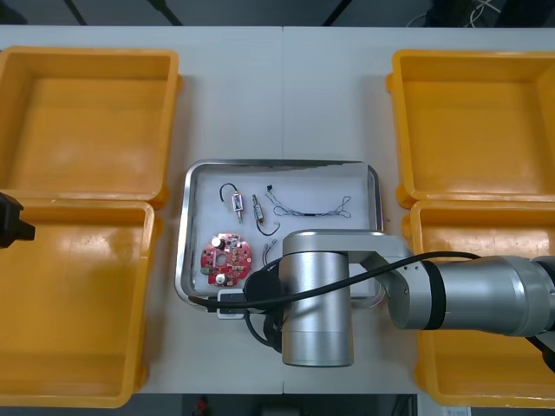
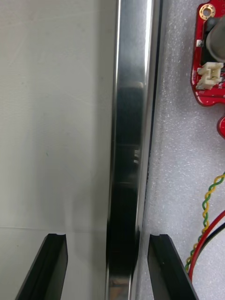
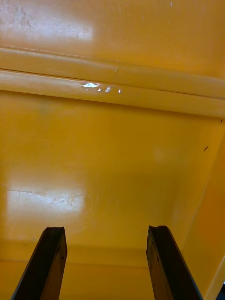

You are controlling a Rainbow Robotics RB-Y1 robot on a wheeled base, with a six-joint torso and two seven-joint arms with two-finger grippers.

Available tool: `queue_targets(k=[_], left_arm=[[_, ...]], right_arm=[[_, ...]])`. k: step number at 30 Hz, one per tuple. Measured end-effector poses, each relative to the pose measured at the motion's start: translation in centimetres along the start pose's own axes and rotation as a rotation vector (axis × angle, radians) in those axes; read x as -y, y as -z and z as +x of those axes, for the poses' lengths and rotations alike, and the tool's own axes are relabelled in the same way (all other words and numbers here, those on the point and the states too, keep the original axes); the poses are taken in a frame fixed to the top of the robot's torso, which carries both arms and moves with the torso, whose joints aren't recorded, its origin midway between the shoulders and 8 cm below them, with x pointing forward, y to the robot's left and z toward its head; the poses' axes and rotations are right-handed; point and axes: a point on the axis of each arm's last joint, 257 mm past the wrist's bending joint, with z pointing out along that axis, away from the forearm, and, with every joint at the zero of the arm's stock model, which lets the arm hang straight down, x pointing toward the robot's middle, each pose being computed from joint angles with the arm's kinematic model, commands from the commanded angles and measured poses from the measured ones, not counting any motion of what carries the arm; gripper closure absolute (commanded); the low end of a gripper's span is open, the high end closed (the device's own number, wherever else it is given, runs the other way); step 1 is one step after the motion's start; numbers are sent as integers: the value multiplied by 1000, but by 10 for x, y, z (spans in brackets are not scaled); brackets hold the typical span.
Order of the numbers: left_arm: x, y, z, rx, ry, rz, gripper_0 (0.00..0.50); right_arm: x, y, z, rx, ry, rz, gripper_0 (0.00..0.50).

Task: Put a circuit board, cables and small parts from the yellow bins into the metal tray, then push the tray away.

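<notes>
The metal tray [image 1: 184, 234] lies at the middle of the table [image 1: 286, 95], between the yellow bins, its inside white. The right arm reaches in from the table's right edge and ends over the tray's edge nearest the robot, near the middle of that edge. In the right wrist view the right gripper [image 2: 108, 237] stands wide open astride the tray's shiny rim [image 2: 131, 117]: one finger is over the bare table outside, the other over the white lining inside, and nothing is gripped between them.

The round red circuit board [image 1: 225, 257] lies inside the tray towards its near left corner, just beyond the inner finger [image 2: 208, 56]. A green and yellow cable [image 2: 205, 213] lies beside that finger. Two small metal parts [image 1: 236, 201] with black leads and a thin twisted cable [image 1: 308, 206] lie nearer the tray's far edge.

The left gripper [image 3: 107, 229] hangs at the table's left edge over the near left bin [image 1: 78, 347], fingers apart and holding nothing.
</notes>
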Motion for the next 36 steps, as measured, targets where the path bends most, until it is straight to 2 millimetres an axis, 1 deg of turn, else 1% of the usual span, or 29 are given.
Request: queue_targets(k=[1, 2, 3, 4, 5, 6, 7, 8, 22, 26, 36], left_arm=[[0, 0, 0, 0, 0, 0, 0], [0, 0, 0, 0, 0, 0, 0], [0, 0, 0, 0, 0, 0, 0], [0, 0, 0, 0, 0, 0, 0], [0, 0, 0, 0, 0, 0, 0], [0, 0, 0, 0, 0, 0, 0], [0, 0, 0, 0, 0, 0, 0], [0, 0, 0, 0, 0, 0, 0], [0, 0, 0, 0, 0, 0, 0], [0, 0, 0, 0, 0, 0, 0], [0, 0, 0, 0, 0, 0, 0]], right_arm=[[0, 0, 0, 0, 0, 0, 175], [0, 0, 0, 0, 0, 1, 238], [0, 0, 0, 0, 0, 1, 285], [0, 0, -1, 0, 0, 2, 285], [1, 0, -1, 0, 0, 4, 431], [1, 0, -1, 0, 0, 5, 431], [1, 0, -1, 1, 0, 6, 486], [2, 0, -1, 1, 1, 10, 500], [22, 2, 0, -3, 10, 75, 500], [37, 7, 3, -10, 17, 106, 500], [88, 28, 5, -25, 45, 213, 500]])
